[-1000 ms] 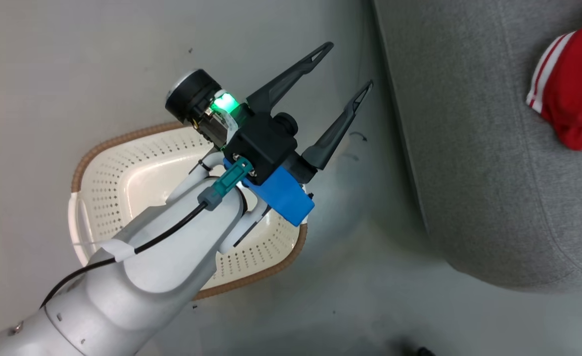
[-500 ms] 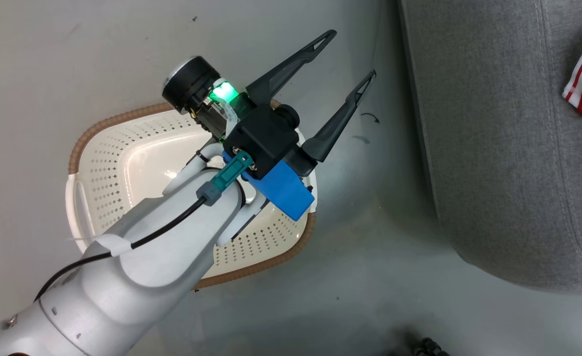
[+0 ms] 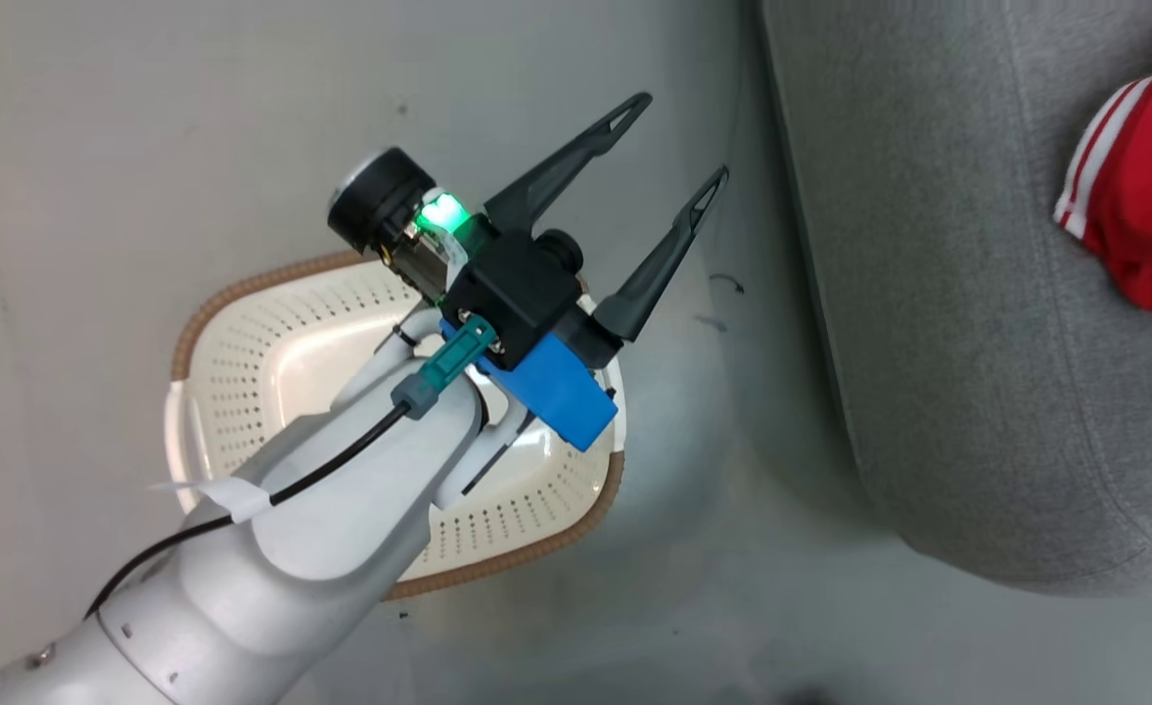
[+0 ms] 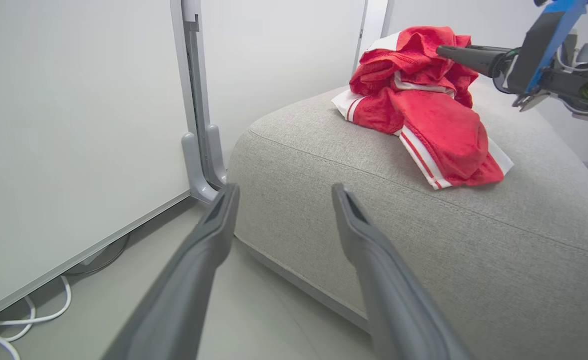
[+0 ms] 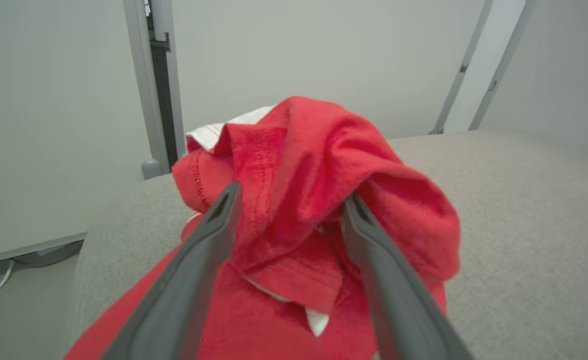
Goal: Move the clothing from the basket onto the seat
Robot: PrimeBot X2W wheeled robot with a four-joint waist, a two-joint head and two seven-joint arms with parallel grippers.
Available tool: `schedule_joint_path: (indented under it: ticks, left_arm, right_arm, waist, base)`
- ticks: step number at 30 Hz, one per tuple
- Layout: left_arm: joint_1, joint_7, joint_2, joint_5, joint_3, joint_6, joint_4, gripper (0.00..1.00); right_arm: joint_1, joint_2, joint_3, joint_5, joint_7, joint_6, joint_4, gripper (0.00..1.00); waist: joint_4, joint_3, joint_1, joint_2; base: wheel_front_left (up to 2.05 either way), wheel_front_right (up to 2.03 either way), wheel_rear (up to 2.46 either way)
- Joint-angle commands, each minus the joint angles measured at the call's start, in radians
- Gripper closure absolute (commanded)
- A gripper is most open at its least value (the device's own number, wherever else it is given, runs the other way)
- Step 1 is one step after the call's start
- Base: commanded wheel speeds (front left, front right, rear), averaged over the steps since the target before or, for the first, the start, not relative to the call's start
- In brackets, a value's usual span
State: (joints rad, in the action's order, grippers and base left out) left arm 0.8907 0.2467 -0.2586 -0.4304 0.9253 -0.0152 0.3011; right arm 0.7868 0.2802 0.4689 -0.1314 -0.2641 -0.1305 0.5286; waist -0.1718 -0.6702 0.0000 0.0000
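Observation:
The cream basket [image 3: 233, 392] sits on the floor with no clothing in it. My left gripper [image 3: 681, 137] hangs open above its right rim, fingers pointing toward the grey seat [image 3: 928, 294]. In the left wrist view this gripper [image 4: 285, 189] is open and holds nothing. The red clothing [image 4: 423, 95] lies heaped on the seat [image 4: 423, 240]. Its edge shows at the right of the head view [image 3: 1138, 225]. My right gripper [image 5: 292, 192] stands open with a fold of the clothing [image 5: 298, 165] bulging between its spread fingers. One of its fingers [image 4: 466, 53] touches the top of the heap.
Pale grey floor [image 3: 145, 147] surrounds the basket, with a narrow strip between it and the seat. Behind the seat stand white wall panels with a grey post [image 4: 196, 100]. A white cable [image 4: 24, 320] lies on the floor by the panel's foot.
The head camera swung one way and back, shifting the whole picture. My left gripper stays open over the basket; my right gripper came down and opened.

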Motion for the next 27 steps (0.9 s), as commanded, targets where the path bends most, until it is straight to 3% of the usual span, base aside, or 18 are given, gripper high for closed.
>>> schedule_joint_path:
  ticks: [1,10,19,27]
  left_arm:
    - [-0.014,0.006,0.004,-0.005,-0.004,0.006,0.004,0.00]
    - [-0.120,0.019,0.012,-0.030,-0.076,0.022,0.018,0.00]
    - [-0.322,0.019,-0.009,0.005,-0.278,0.050,-0.045,0.00]
    - [-0.509,0.019,-0.019,0.043,-0.475,0.049,-0.073,0.00]
  right_arm:
    - [-0.037,-0.009,-0.008,0.008,0.000,0.000,-0.014,0.00]
    - [-0.252,-0.073,-0.087,0.015,0.000,0.000,-0.134,0.00]
    - [-0.407,-0.127,-0.249,0.000,0.000,0.000,-0.235,0.00]
    - [-0.479,-0.161,-0.362,-0.022,0.000,0.000,-0.303,0.00]
  waist:
    - [0.007,0.047,0.0000,0.0000]
    - [0.027,0.218,0.0000,0.0000]
    - [0.066,0.369,0.0000,0.0000]
    - [0.111,0.466,0.0000,0.0000]
  base:
    - [0.00,0.00,0.00]
    - [0.00,0.00,0.00]
    - [0.00,0.00,0.00]
    - [0.00,0.00,0.00]
